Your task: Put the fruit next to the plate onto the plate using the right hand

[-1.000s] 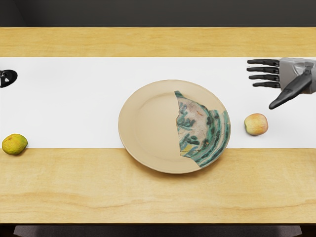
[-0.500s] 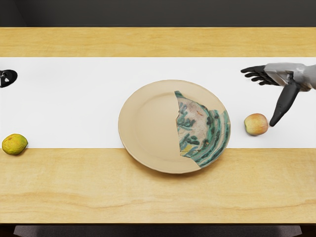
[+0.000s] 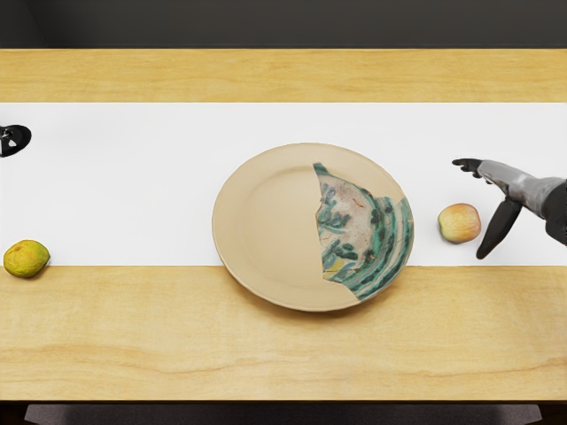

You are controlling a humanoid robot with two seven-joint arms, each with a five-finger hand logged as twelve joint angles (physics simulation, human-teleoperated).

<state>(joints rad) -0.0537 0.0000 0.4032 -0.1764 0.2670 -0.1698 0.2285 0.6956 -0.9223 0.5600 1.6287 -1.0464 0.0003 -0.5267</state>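
Note:
A reddish-yellow apple [image 3: 459,222] lies on the white runner just right of the tan plate [image 3: 266,226], which carries a green painted pattern on its right half. My right hand [image 3: 489,197] comes in from the right edge and hangs just right of the apple, open, fingers pointing left past its far side and thumb angled down beside it. I cannot tell if the thumb touches the fruit. Only a dark bit of my left hand [image 3: 13,139] shows at the left edge.
A yellow-green lemon-like fruit [image 3: 26,258] sits at the far left, on the runner's front edge. The white runner [image 3: 159,177] crosses the wooden table [image 3: 283,345], with bare wood in front and behind.
My right hand has dropped from above and behind the apple to its level, turning so the fingers lie flatter and the thumb points down beside the fruit. The apple has not moved.

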